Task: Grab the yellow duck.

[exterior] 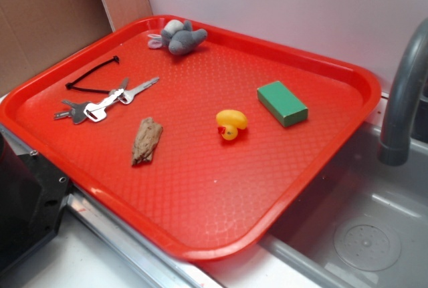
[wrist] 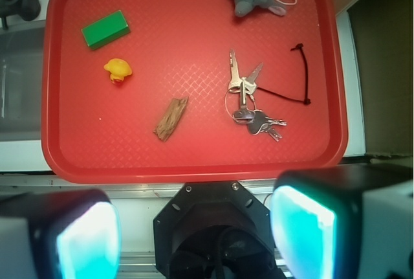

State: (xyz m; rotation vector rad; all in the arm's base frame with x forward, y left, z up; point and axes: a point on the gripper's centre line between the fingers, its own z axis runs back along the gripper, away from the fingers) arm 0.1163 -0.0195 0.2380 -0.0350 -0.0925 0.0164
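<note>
One red tray [exterior: 348, 81] beside grey sink [exterior: 374, 234]

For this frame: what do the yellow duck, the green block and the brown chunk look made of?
Yellow duck: probably rubber or soft plastic, glossy, with highlights on its rounded body. Green block: matte, sharp-edged, possibly painted wood or foam; unclear which. Brown chunk: looks like raw wood or bark, rough, grooved and dull.

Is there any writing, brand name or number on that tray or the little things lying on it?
None can be read. The red tray, yellow duck, green block, wood piece and plush toy show no lettering. Any stamping on the keys is too small to read.
</note>
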